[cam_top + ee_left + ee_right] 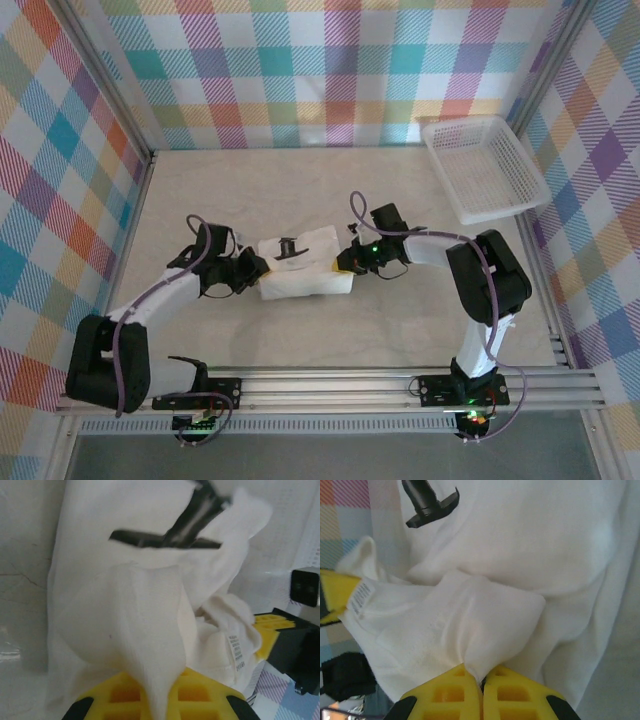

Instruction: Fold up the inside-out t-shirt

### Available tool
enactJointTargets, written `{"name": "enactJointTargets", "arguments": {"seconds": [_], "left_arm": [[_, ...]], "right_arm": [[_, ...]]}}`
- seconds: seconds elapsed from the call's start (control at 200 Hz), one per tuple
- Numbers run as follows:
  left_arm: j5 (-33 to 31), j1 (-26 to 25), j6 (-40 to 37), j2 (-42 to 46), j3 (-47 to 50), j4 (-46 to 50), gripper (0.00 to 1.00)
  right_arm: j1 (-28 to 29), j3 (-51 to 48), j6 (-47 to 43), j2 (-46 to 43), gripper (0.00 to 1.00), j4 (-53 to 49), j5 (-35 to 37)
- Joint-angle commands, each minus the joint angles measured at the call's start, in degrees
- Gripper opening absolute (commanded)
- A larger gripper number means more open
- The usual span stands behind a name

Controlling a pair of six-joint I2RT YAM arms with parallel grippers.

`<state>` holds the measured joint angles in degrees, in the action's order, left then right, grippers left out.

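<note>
Left gripper (255, 272): jaws together, pinching a fold of white cloth at the left end of the bundle. In its wrist view the fabric runs straight down between the yellow fingers (215, 692).

Right gripper (346, 264): jaws together likewise, clamped on a thick fold at the right end of the bundle.

Inside-out t-shirt (305, 265): one item, white, gathered into a compact, lumpy packet. It lies mid-table (250, 190), somewhat closer to the near edge than the far one, and is spanned between the two grippers. Care label (235, 652) is exposed at the right end. Dark T-shaped piece (290, 246) sits on top; cannot tell whether it is print or tag.

Progress, as judged: the shirt is already reduced to a small packet, with sleeves and hem not separately visible. The surface is rumpled, the edges are rounded and the layers are not squared. Probably left to do: a last fold or a smoothing, then letting go. The exposed label suggests the shirt is inside out as named.

Room:
- Bare table on every side of the packet, widest toward the far edge and the far left corner.
- Basket (483, 168): white lattice, at the far right corner, well apart from the shirt.
- Checked walls (330, 70) close the left, far and right edges.
- Metal rail (330, 385) along the near edge carries both arm bases.
- The grippers face each other across the packet, so inward travel is the tight direction.
</note>
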<state>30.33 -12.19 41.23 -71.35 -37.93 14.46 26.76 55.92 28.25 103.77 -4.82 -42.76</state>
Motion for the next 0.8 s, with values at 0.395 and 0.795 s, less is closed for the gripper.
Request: {"name": "enactJointTargets", "arguments": {"seconds": [0.395,0.795], "left_arm": [[-16.83,-1.09,-16.27,1.03,0.19,-15.93,0.0],[-15.57,-2.67,-11.52,-20.17,-0.33,-30.84,0.29]], "right_arm": [[-0.57,7.01,-0.76,-2.62,0.04,9.25,9.84],[-0.44,7.7,-0.98,8.62,0.32,10.85,13.72]]}}
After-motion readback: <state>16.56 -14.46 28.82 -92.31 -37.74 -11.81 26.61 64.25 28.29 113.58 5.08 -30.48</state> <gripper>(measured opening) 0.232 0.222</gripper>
